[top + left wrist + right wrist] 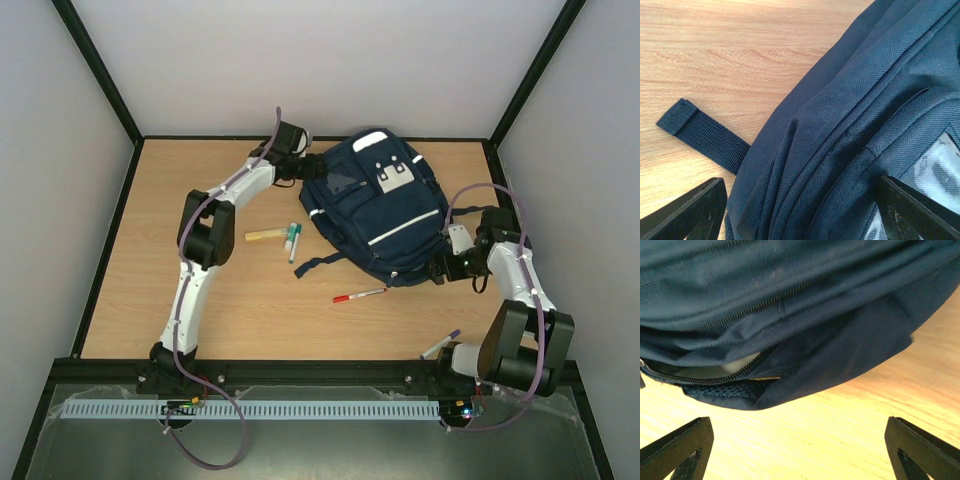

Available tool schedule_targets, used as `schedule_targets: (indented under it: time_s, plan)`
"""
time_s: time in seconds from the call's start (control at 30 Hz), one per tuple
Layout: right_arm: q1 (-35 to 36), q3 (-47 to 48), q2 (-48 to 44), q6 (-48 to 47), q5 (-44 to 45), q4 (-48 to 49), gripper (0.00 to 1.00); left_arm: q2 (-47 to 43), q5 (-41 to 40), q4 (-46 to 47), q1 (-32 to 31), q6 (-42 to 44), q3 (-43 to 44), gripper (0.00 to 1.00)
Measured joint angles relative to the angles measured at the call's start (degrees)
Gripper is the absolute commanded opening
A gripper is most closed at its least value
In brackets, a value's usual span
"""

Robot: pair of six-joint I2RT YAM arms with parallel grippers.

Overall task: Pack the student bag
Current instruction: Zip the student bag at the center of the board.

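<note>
Top external: left gripper and right gripper flank the student bag near the table's far edge, fingers spread wide and empty, so I'd guess grabbing the bag comes next.

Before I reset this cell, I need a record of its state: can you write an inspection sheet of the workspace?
Surface: wooden table, no spills seen.
Job's things: navy backpack lying flat, right of centre; one zip part open.
Clutter: yellow stick and green-capped markers left of the bag; red pen in front; purple-capped pen by the right arm's base.
Grippers: left gripper open over the bag's far-left edge; right gripper open at its near-right edge.
Cables: purple cables loop along both arms.
Surroundings: white walls, black frame.
</note>
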Motion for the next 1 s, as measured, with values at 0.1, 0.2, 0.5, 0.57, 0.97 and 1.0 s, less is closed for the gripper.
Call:
schedule_targets:
  time_s: [0.1, 0.2, 0.5, 0.57, 0.97, 1.0]
  plan:
    - [0.0, -1.0, 2.1, -1.5, 0.0, -0.5, 0.89, 1.6, 1.9, 0.5, 0.2, -0.7, 0.7, 0.81]
    - [0.0, -1.2, 4.6, -1.5, -0.1, 0.2, 0.86, 1.7, 3.8, 1.7, 0.3, -1.5, 0.3, 0.75]
    - [0.0, 6.3, 18.2, 0.5, -0.8, 2.6, 0.77, -5.4, 2.9, 11.3, -2.2, -1.7, -15.0, 0.70]
    - [-0.3, 8.8, 20.6, 0.9, -0.1, 2.9, 0.77, -9.5, 1.2, 12.3, -3.7, -1.7, -20.2, 0.69]
    - [-1.4, 15.8, 28.2, 1.8, 3.1, 5.0, 0.73, -23.7, -6.8, 17.5, -10.1, -2.1, -41.0, 0.66]
    - [-1.5, 15.8, 28.2, 1.9, 3.1, 5.5, 0.73, -24.6, -7.2, 18.0, -10.4, -2.4, -42.7, 0.65]
